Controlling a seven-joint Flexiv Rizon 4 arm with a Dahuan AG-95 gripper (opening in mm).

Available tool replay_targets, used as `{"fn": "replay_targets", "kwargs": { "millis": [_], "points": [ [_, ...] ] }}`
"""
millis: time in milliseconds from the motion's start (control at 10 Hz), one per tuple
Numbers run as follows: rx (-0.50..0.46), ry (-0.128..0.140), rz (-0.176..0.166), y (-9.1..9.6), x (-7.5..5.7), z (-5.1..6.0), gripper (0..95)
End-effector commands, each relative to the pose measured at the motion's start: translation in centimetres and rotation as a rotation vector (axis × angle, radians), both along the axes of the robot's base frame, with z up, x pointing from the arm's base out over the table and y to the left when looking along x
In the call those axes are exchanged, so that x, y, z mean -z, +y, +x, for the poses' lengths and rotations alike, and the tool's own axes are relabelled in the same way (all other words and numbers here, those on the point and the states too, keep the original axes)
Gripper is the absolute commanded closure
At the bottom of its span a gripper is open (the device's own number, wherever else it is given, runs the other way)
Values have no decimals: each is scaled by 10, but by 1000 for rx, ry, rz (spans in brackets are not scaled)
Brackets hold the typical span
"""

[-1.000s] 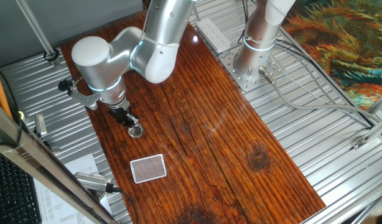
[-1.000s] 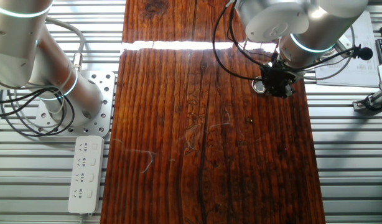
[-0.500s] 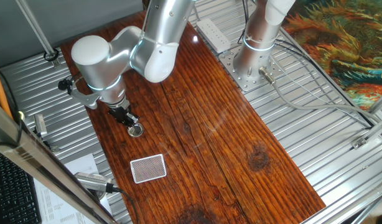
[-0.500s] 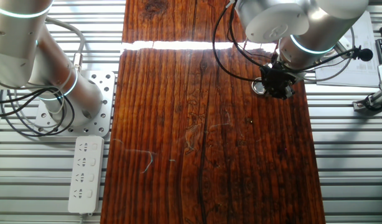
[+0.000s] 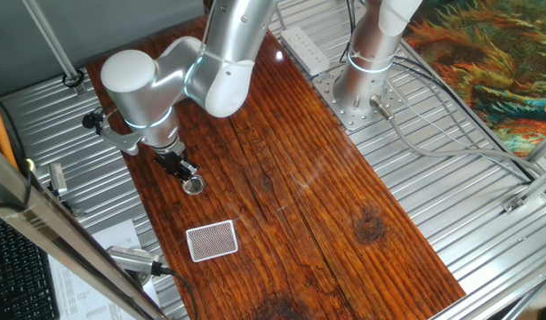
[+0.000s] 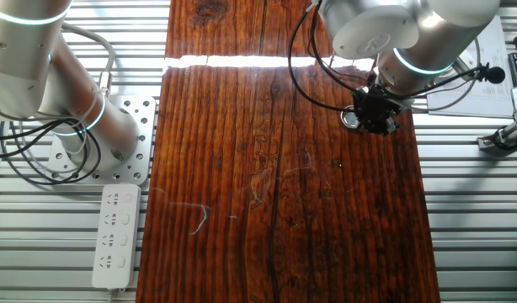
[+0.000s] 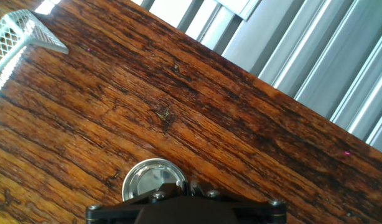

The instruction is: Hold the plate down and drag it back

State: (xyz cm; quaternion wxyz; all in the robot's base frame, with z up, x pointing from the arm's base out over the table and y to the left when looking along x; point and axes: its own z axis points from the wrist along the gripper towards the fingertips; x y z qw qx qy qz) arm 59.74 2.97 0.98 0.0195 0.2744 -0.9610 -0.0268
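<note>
The plate point(image 5: 194, 186) is a small round silver disc with a raised rim, and it lies flat on the dark wooden bench point(image 5: 326, 222), near the long edge where the metal slats begin. In the hand view the plate point(image 7: 152, 181) shows at the bottom of the picture, its lower part covered by the black body of the hand – the shiny centre reflects light. The hand point(image 5: 181, 172) stands right at the plate and points down on it; in the other fixed view the hand point(image 6: 375, 116) hides only one edge of the disc, so most of it looks out beside the hand. The tips seem to rest on or at the rim of the plate, and the fingers are nearly closed. A white mesh rack with bent-down sides lies on the bench apart from the plate, closer to the bench's end; its corner point(image 7: 20, 32) appears at the top left of the hand view. On the slats beyond the far side of the bench a white power strip point(image 6: 114, 235) lies beside the base of a second arm point(image 6: 90, 139) – this arm is well apart from the plate.
</note>
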Motion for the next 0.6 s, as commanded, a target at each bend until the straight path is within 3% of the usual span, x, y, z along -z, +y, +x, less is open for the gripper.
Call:
{"fn": "replay_targets", "kwargs": {
  "millis": [100,600],
  "points": [
    [2,0,-4,-1,0,0,950],
    [-9,-1,-6,-6,-2,0,950]
  ]
}}
